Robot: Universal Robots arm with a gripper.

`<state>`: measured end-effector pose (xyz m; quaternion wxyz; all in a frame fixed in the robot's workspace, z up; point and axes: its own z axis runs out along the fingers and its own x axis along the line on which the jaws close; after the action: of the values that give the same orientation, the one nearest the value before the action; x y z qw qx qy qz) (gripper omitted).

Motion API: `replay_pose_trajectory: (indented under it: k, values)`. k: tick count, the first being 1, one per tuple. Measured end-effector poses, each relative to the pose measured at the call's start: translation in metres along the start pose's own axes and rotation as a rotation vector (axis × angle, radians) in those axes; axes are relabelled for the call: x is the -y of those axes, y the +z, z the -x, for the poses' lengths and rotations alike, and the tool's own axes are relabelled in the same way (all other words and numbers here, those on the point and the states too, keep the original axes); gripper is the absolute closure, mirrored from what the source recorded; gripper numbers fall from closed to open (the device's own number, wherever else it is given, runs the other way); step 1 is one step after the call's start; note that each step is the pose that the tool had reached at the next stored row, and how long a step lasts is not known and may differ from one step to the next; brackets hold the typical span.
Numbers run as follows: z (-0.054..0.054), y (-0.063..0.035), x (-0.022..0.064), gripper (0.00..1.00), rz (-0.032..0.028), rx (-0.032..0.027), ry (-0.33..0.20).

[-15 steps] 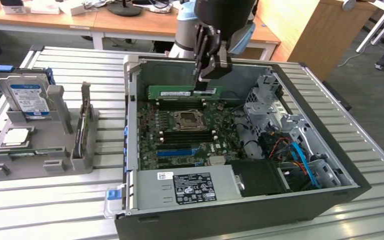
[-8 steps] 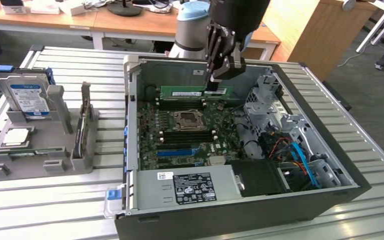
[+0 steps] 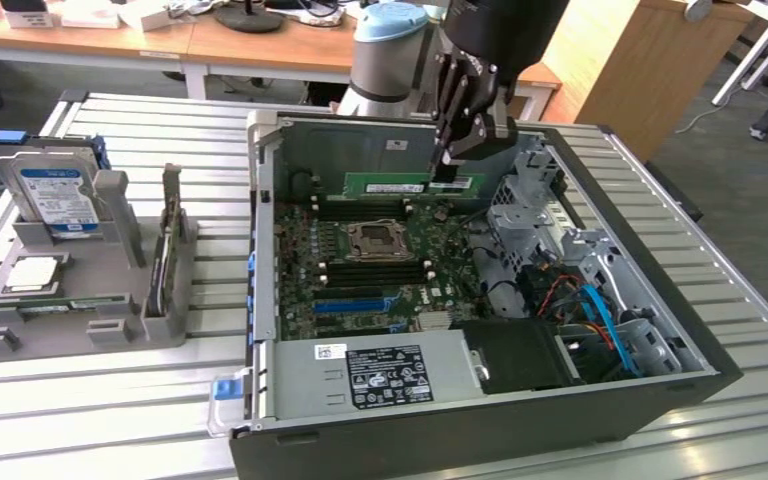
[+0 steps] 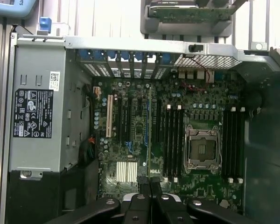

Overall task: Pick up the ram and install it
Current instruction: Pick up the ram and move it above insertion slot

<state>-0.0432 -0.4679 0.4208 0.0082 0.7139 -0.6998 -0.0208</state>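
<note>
We see even, bright room light on the white slatted metal table [image 3: 117, 400], with pale glare on its slats near the exterior view's right, while the open dark-grey computer case [image 3: 491, 440] shades its green motherboard [image 4: 200, 189] and the black gripper [image 4: 149, 185] sits dark in the wrist view.

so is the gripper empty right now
No, the gripper is shut on the ram, holding the green stick above the motherboard inside the open computer case.
</note>
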Motion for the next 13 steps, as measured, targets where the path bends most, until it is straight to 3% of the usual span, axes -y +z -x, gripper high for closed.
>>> replay_pose_trajectory:
  k: [13]
  values:
    - [0.0052,0.0005,0.0001,0.88,-0.0003,0.0007,0.019]
